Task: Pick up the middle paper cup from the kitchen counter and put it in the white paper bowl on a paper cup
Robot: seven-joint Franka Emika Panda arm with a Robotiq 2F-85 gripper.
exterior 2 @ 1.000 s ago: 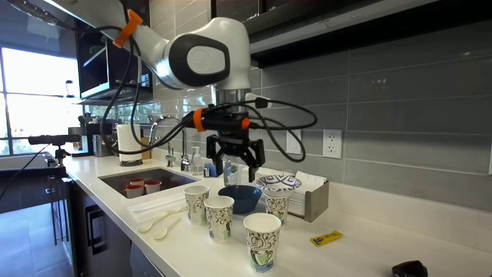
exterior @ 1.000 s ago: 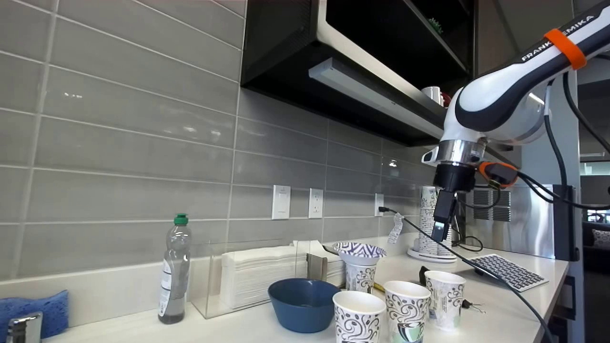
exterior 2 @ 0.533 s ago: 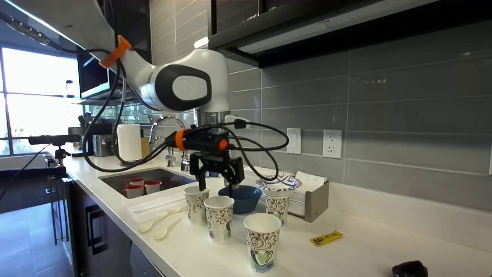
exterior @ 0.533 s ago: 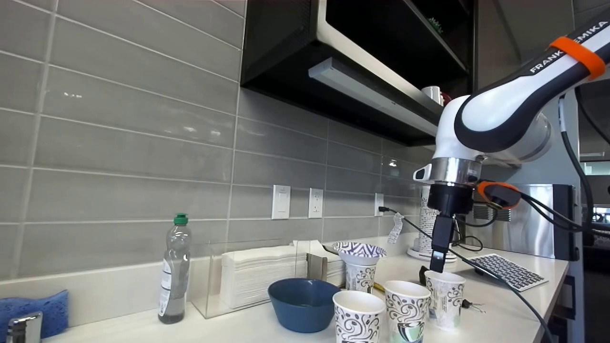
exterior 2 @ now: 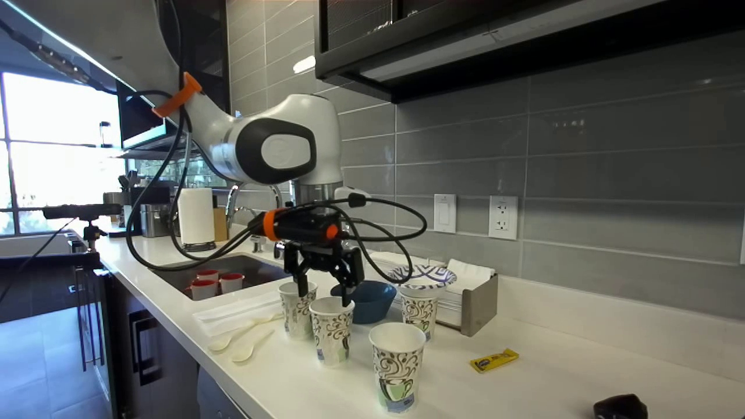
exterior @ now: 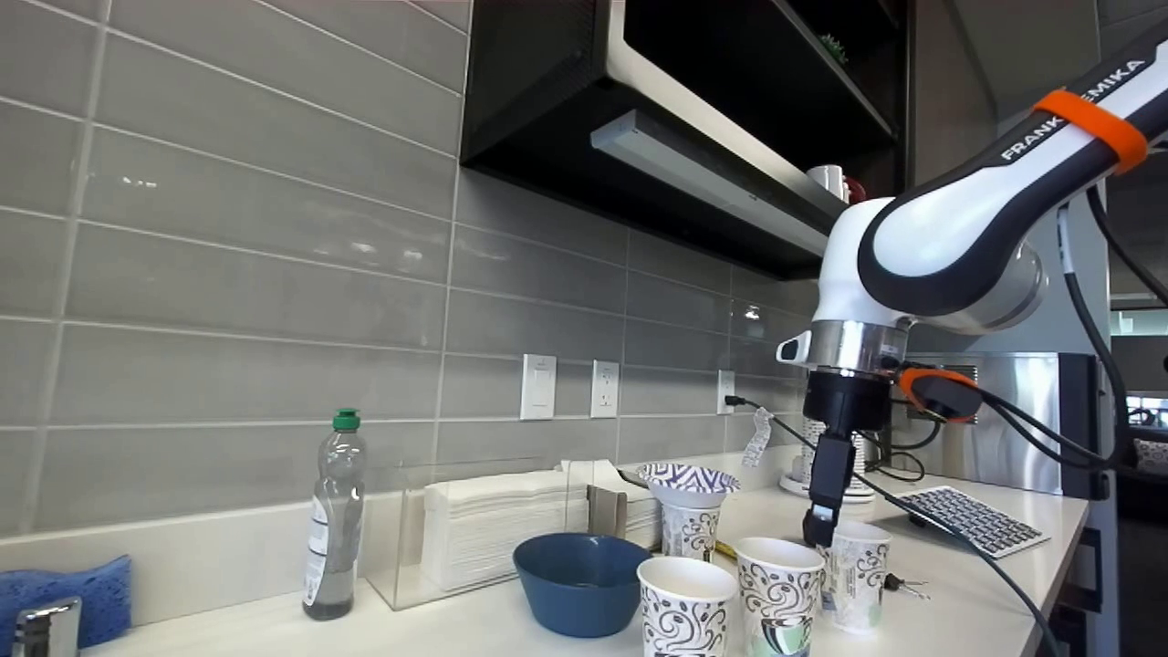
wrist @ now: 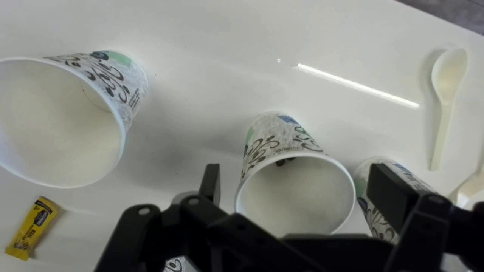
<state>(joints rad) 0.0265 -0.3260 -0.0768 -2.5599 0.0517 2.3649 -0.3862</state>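
Black jaws parted, the gripper (wrist: 297, 185) flanks the middle cup (wrist: 289, 175) in the wrist view, a gap hidden side-on in an exterior view where the fingers (exterior: 826, 502) overlap; the cup stands upright on the counter (exterior 2: 524, 398), mouth up, long axis vertical, and beyond it the bowl (exterior 2: 428, 274) tops another cup (exterior 2: 419, 314)

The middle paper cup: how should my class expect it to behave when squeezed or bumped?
The middle paper cup will probably flex or dent under a firm squeeze, as its rim looks thin. It may tip if the claw bumps it high, since it stands upright, narrower at its base than its mouth.
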